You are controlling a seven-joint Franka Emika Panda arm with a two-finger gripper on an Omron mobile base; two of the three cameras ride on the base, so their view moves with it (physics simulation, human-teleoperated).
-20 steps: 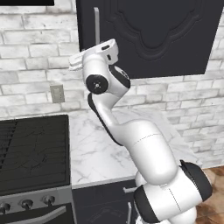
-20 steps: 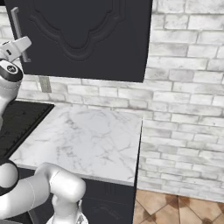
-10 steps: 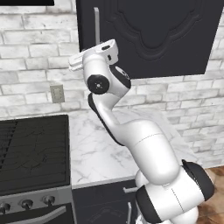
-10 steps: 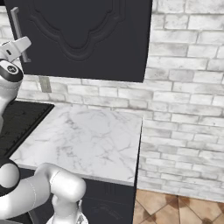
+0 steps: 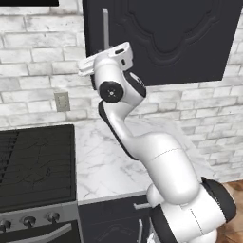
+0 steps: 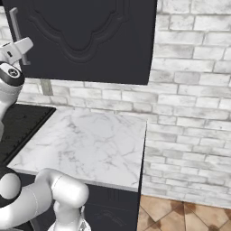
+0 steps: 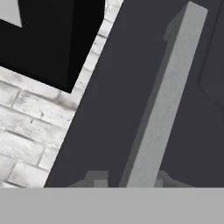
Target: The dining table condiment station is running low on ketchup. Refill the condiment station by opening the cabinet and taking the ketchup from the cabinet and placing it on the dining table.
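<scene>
The black cabinet (image 5: 180, 42) hangs on the brick wall with its raised-panel door (image 6: 90, 36) barely open. Its long silver handle (image 5: 105, 26) runs up the door's left edge. My gripper (image 5: 108, 51) is pressed up to the lower part of that handle (image 6: 18, 31). In the hand view the grey handle (image 7: 166, 109) runs straight down between my two fingertips (image 7: 94, 177), and the gripper (image 7: 131, 180) is shut on it. The ketchup is hidden and the dining table is out of view.
A white marble counter (image 6: 85, 144) lies under the cabinet, with dark drawers (image 5: 114, 218) below it. A black stove (image 5: 33, 161) adjoins it on the left. A wall outlet (image 5: 61, 100) sits above the counter. Tiled floor (image 6: 180, 212) opens to the right.
The fingers have closed onto the cabinet handle. The arm has stayed almost in place, and the door has just begun to open.
</scene>
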